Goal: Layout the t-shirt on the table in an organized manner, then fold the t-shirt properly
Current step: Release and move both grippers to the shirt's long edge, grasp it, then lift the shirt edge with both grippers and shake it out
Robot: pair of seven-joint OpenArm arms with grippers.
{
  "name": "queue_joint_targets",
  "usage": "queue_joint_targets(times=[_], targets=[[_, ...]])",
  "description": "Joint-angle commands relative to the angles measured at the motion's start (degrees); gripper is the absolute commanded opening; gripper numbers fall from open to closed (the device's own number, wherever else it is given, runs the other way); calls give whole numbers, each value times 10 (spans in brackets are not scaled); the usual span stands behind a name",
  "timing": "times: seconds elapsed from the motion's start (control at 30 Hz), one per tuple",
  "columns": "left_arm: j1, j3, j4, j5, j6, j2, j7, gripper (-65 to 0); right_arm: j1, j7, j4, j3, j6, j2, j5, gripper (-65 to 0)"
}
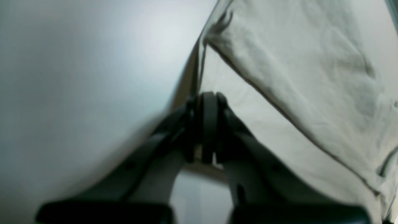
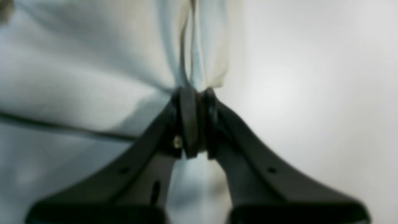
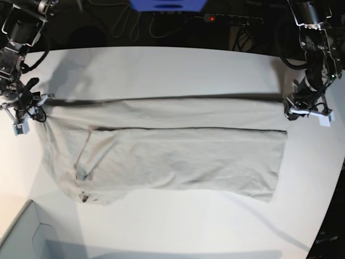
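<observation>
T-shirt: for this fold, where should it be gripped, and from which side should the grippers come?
At the two far corners of the t-shirt, from the outer ends. The far edge runs straight across the table, and there the left gripper and right gripper are shut on it, one at each end.
</observation>
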Motion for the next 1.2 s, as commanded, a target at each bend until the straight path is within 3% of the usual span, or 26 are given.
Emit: queue_joint_targets(times=[0.0,0.13,0.33,0.63,0.83,1.17], targets=[[2,-2,27,-7,-6,-7,-10,-650,-4,13,34,3,-2,8,8,-650],[38,-16,78,-8,-6,-7,-7,-650,-49,12,134,3,-2,-7,8,-650],[65,-116,173,-8,-7,9,89,-650,-90,11,241,3,-2,-9,9,-650],[-20,-137,213,-8,-7,9,185,-650,-38,9,270,2,-2,-5,7,-650],[-14,-137,206,-7,-7,14,189,-650,-89,11,276,20,-2,-13,7,-650],[70,-138,190,-7,-7,26,188,-650,-187,13,275,50,-2,-28,8,-650]])
